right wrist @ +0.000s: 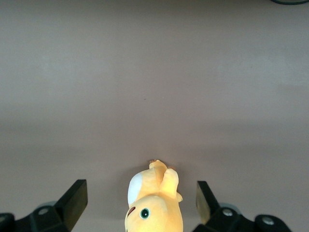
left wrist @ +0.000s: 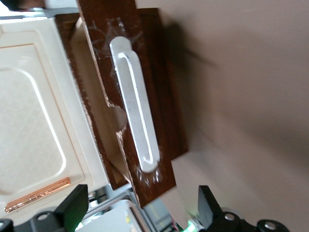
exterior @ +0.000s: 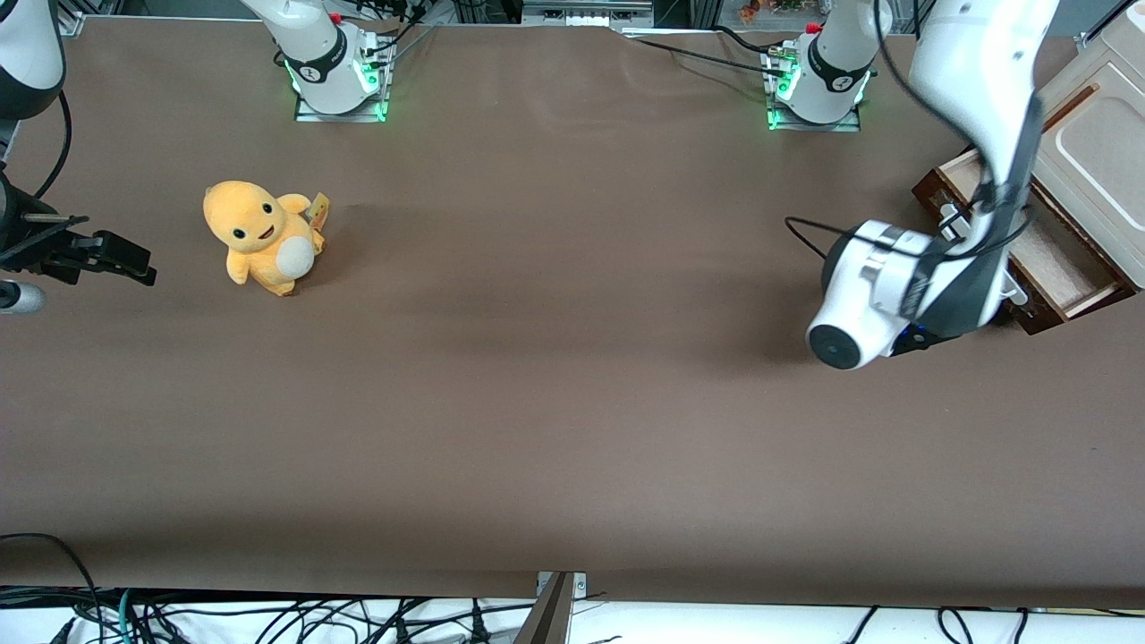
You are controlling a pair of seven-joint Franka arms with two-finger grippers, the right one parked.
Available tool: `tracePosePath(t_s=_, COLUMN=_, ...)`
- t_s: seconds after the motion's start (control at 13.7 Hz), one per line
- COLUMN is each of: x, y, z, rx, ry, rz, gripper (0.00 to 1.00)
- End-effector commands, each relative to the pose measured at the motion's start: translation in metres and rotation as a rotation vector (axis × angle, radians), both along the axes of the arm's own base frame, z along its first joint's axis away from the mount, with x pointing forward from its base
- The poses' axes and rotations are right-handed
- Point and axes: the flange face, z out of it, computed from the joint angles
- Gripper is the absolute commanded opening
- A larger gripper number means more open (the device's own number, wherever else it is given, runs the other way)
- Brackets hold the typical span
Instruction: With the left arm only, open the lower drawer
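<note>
Brown table (exterior: 537, 402); tool (left wrist: 140, 208) spread wide (empty) before lower drawer (left wrist: 159, 96) handle.

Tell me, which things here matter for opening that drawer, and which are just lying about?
In use:
lower drawer, already pulled out
its silver bar handle
left arm's hand, open, in front of the handle, not touching it

Lying about:
yellow plush toy, toward the parked arm's end
cream panel above the drawer

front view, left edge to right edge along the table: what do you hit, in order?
Parked arm's black claw → yellow-orange plush toy with white belly → working left arm's white wrist block, its claw open at the drawer front → dark reddish-brown wooden lower drawer, pulled out, beige lining showing → cream cabinet panel.
</note>
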Motion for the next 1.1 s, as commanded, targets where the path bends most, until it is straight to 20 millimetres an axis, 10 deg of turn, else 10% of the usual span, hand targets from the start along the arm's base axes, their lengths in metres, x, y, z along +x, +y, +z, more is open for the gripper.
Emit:
tracePosePath(t_s=0.0, x=0.013, y=-0.019, z=0.075, rx=-0.228, ry=-0.044, rz=-0.021, gripper=1.00)
tracePosePath(t_s=0.44, x=0.020, y=-0.060, z=0.228, rx=-0.665, ry=-0.213, rz=-0.152, gripper=1.00)
tracePosePath(t_s=0.8, x=0.023, y=-0.042, z=0.274, rx=-0.942, ry=-0.341, rz=-0.367, gripper=1.00)
tracePosePath(t_s=1.02, x=-0.007, y=-0.013, z=0.253, rx=-0.898, ry=-0.458, rz=-0.370, gripper=1.00)
